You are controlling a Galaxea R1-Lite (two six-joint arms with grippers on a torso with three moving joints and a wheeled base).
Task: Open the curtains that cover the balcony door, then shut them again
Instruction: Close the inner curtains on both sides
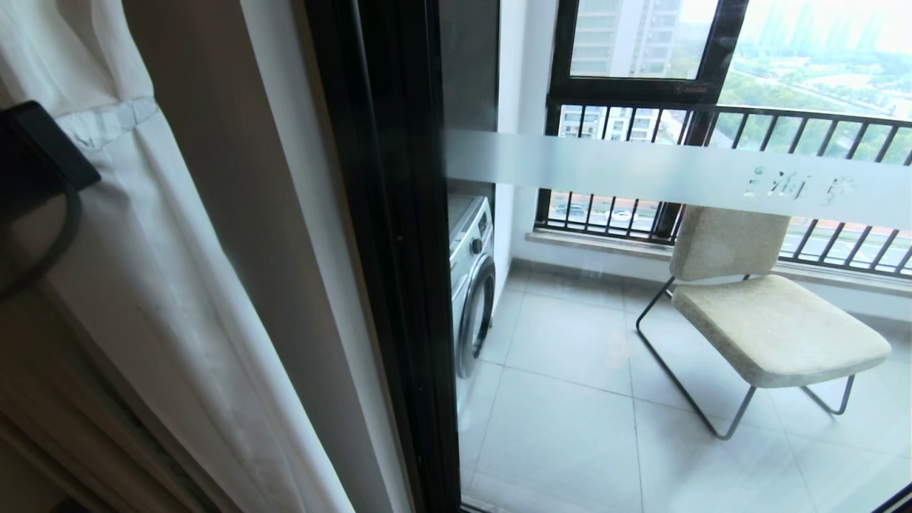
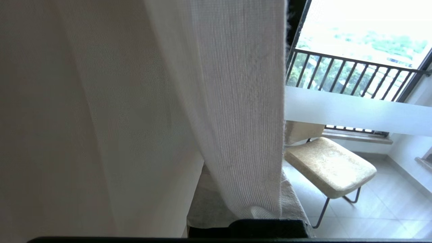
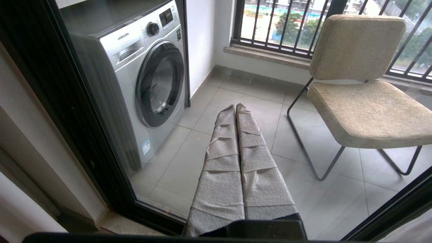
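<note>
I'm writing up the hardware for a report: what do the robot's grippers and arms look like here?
The right gripper has two long tapering fingers wrapped in pale grey, wrinkled tape in overlapping bands, on a black base. The left gripper shows the same grey wrapping and black base. In the head view the left arm is a black block with a looping black cable.
</note>
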